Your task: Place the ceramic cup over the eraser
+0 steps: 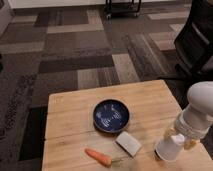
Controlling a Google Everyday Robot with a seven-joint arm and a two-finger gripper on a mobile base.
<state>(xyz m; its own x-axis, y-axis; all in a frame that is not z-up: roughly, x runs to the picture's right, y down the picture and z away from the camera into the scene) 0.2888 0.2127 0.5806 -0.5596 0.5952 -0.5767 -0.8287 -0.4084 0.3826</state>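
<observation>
Carrot [98, 157] lies furthest left along the near edge of the wooden table [70, 112], its green stub pointing right. Behind it, toward the table's middle, sits the dark blue patterned plate [111, 115], and just beside the plate's near-right rim a pale white slab [128, 142] lies flat. Further right, near the table's front right corner, a small dark sliver shows at the lower left foot of the ceramic cup [169, 149] — most likely the eraser [157, 155], though too little of it shows to say whether it is partly under the rim or only beside it. The cup is held well above the tabletop with its wider end down. The gripper [179, 138] hangs above it on the white arm, its yellowish fingers [168, 133] closed against the cup's narrower upper part, one on each side. As I judge it, glazed ceramic is stiff, fairly light at this size, slick under the pads and liable to chip if dropped or knocked on the eraser's edge — so a firm, square pinch across the narrow closed end suits it, letting the open mouth settle evenly round the block.
</observation>
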